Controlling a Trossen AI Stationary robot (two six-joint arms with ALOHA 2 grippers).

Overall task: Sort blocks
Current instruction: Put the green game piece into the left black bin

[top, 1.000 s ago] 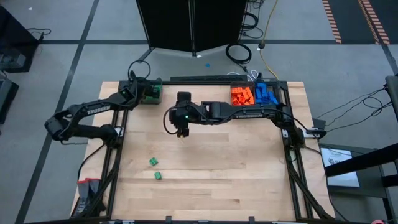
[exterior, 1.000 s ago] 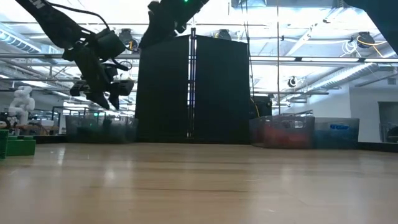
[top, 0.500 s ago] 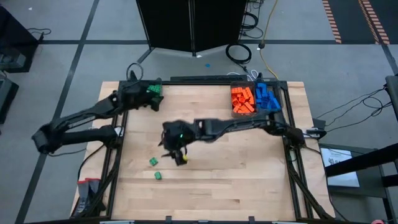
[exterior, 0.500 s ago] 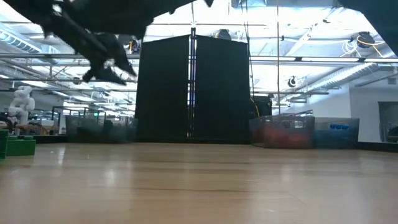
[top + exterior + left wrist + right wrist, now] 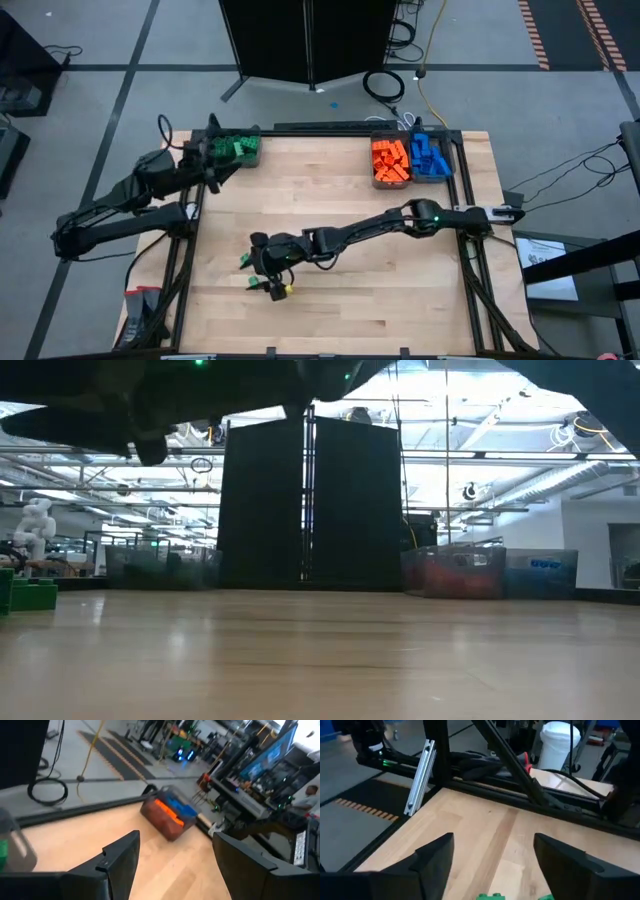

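Your right gripper point(image 5: 268, 283) hangs spread and empty over the two loose green blocks point(image 5: 246, 261) near the table's front-left; they lie close together, so a skewed descent could knock one away or pinch both; your left gripper point(image 5: 213, 160), also spread with nothing between its fingers, sits beside the green bin point(image 5: 240, 148); orange bin point(image 5: 389, 161) and blue bin point(image 5: 430, 157) stand far right.
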